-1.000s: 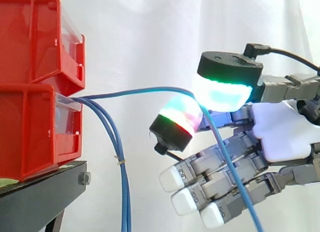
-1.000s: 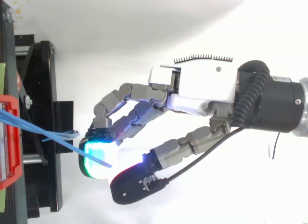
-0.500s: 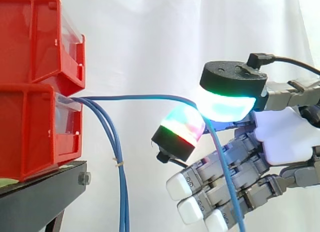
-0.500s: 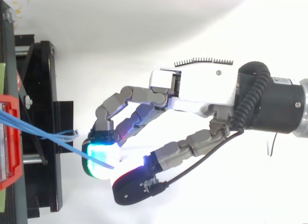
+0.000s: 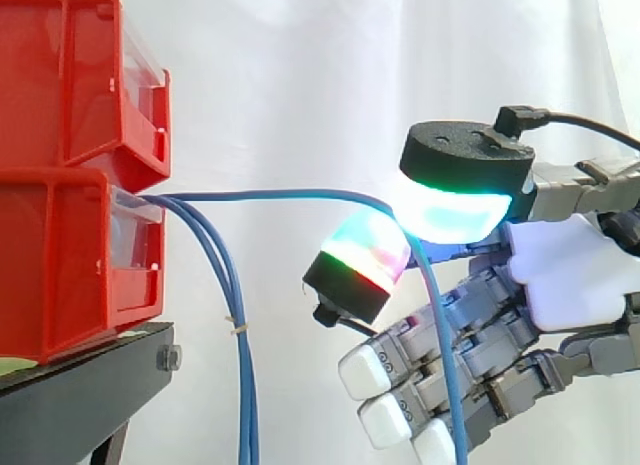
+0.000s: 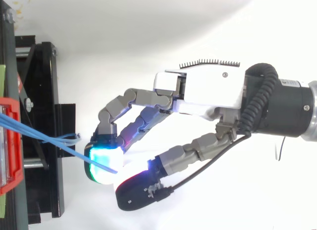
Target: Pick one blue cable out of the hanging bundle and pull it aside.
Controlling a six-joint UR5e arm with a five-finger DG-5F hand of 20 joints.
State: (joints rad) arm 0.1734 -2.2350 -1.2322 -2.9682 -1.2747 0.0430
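Pinching, side view: the robot hand (image 5: 570, 280) clamps one blue cable (image 5: 280, 195) between two glowing pads (image 5: 445, 210).
Cable path: it runs level from the pinch to the lower red bin (image 5: 70, 255), and its tail drops across the curled fingers (image 5: 420, 365).
Other cables: the bundle (image 5: 240, 315) hangs beyond the fingertips, beside the bin.
Top view: the cable (image 6: 69, 150) stretches from the cyan pad (image 6: 101, 163) to the bin.

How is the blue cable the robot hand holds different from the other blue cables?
The held thin blue cable stretches sideways to the hand; the other blue cables hang down untouched. The others are banded together; the held one runs alone. All leave the lower red bin.
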